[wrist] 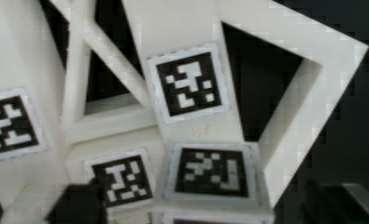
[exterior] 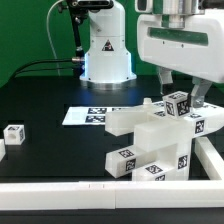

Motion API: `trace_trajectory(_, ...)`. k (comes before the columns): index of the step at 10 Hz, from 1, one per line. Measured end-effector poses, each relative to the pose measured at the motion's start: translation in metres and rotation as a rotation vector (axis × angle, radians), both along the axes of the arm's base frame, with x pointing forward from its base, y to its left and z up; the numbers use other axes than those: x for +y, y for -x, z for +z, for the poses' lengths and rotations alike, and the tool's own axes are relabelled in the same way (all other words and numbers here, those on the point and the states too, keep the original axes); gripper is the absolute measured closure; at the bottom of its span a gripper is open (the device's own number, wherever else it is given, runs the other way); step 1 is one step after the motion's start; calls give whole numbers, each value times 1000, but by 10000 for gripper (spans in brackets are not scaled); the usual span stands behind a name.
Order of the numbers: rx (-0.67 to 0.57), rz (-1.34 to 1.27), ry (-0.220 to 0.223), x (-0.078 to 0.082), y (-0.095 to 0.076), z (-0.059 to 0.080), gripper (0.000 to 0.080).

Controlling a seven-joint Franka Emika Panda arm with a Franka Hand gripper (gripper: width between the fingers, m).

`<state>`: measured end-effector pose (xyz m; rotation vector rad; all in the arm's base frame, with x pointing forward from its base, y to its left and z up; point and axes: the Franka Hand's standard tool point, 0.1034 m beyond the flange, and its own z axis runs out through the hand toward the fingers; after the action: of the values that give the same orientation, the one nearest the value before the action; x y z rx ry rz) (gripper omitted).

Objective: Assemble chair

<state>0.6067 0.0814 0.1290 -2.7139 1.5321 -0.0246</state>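
Observation:
The partly built chair (exterior: 158, 140) stands at the exterior view's right, a stack of chunky white blocks and bars with square tags. My gripper (exterior: 182, 97) hangs over its top with a finger on each side of a small tagged block (exterior: 178, 104). The jaws stand wide and look open, with a gap beside the block. In the wrist view the chair's white bars and tags (wrist: 190, 85) fill the picture. The tagged block (wrist: 211, 170) lies between my dark fingers (wrist: 65, 205). A loose tagged cube (exterior: 14, 133) sits far off at the exterior view's left.
The marker board (exterior: 95, 115) lies flat behind the chair, in front of the robot base (exterior: 105, 55). A plain white border rail (exterior: 90, 190) runs along the front edge and up the right side, close to the chair. The table top is black.

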Motion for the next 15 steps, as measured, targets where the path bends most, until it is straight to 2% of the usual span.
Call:
trace_trajectory(2, -11, 316, 7, 3, -1, 1, 155)
trace_trajectory(7, -17, 672, 22, 0, -2, 0, 151)
trace_trajectory(8, -7, 863, 45, -2, -2, 0, 151)
trace_trajectory(10, -2, 1101, 60, 0, -4, -3, 151)
trace_trajectory(12, -3, 1113, 63, -1, -4, -5, 151)
trace_trajectory(13, -3, 1085, 62, -1, -4, -5, 254)
trace_trajectory(14, -3, 1044, 61, -1, -4, -5, 254)
trace_trajectory(15, -4, 980, 59, -1, -4, -5, 446)
